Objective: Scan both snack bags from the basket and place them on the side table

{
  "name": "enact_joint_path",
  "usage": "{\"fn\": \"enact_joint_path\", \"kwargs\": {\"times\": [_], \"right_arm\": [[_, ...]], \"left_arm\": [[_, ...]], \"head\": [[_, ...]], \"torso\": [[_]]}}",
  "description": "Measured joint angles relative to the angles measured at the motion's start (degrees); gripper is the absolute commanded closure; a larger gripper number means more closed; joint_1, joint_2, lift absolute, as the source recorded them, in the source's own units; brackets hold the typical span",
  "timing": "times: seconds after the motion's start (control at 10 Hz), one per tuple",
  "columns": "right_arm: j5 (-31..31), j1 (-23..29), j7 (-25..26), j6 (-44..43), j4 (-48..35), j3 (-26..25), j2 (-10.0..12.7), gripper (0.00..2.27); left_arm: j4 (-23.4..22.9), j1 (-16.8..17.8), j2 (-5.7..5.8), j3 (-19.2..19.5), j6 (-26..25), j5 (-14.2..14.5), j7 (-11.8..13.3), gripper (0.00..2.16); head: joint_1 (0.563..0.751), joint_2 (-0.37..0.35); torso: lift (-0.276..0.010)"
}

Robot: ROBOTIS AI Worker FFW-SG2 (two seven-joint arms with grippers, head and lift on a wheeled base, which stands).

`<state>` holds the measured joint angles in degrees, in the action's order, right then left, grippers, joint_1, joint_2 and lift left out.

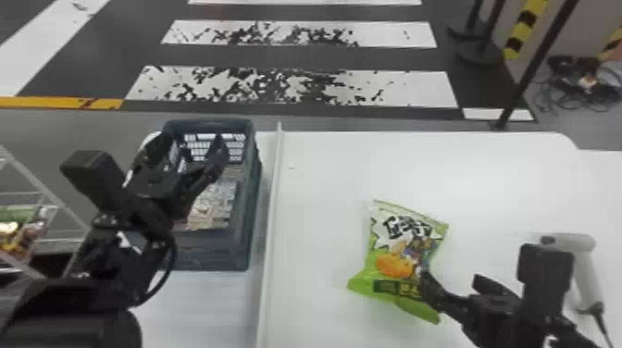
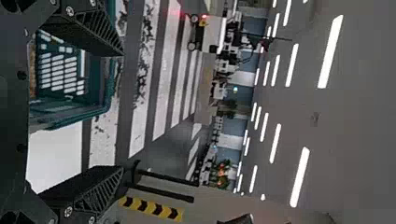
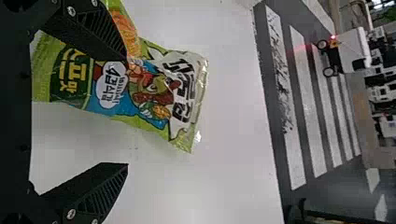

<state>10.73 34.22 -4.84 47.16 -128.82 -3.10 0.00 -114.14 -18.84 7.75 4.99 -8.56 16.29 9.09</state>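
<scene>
My left gripper (image 1: 192, 150) is open above the blue-grey basket (image 1: 252, 199); in the left wrist view the same gripper (image 2: 122, 109) has nothing between its spread fingers, with the basket (image 2: 100, 88) beyond. A green and white snack bag (image 1: 402, 250) lies on the white table. At the bag's lower right is my right gripper (image 1: 451, 277), one finger over the bag's edge. In the right wrist view the open right gripper (image 3: 127, 112) has its upper finger over the snack bag (image 3: 154, 93), while the other finger stands apart over bare table. A light grey scanner (image 1: 584, 264) lies right of the right gripper.
A raised white divider (image 1: 273, 222) runs between the basket and the snack bag. At the left edge stands a wire rack (image 1: 41, 199) holding colourful packets. Flat, patterned contents (image 1: 217, 203) cover the basket's bottom. Beyond the table is a black post (image 1: 537, 65).
</scene>
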Motion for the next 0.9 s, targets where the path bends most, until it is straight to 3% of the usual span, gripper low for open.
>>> {"fn": "enact_joint_path", "kwargs": {"times": [0.2,0.5,0.9], "right_arm": [[3.99,-2.94,-4.61,11.37,-0.25,-3.89,0.0,0.13],[6.64,-6.27,-8.55,21.06,0.81,-7.8,0.0,0.12],[13.18,-12.25,-15.84,28.61,9.34,-13.79,0.0,0.19]], "left_arm": [[1.44,-0.98,0.46,-0.46,5.86,-2.17,-1.92,0.15],[1.88,-4.2,1.12,-0.78,10.5,-1.84,-1.52,0.15],[2.25,-5.86,1.74,-0.77,10.36,-0.29,-0.88,0.15]], "head": [[0.695,0.088],[0.695,0.094],[0.695,0.112]], "torso": [[-0.075],[-0.075],[-0.075]]}}
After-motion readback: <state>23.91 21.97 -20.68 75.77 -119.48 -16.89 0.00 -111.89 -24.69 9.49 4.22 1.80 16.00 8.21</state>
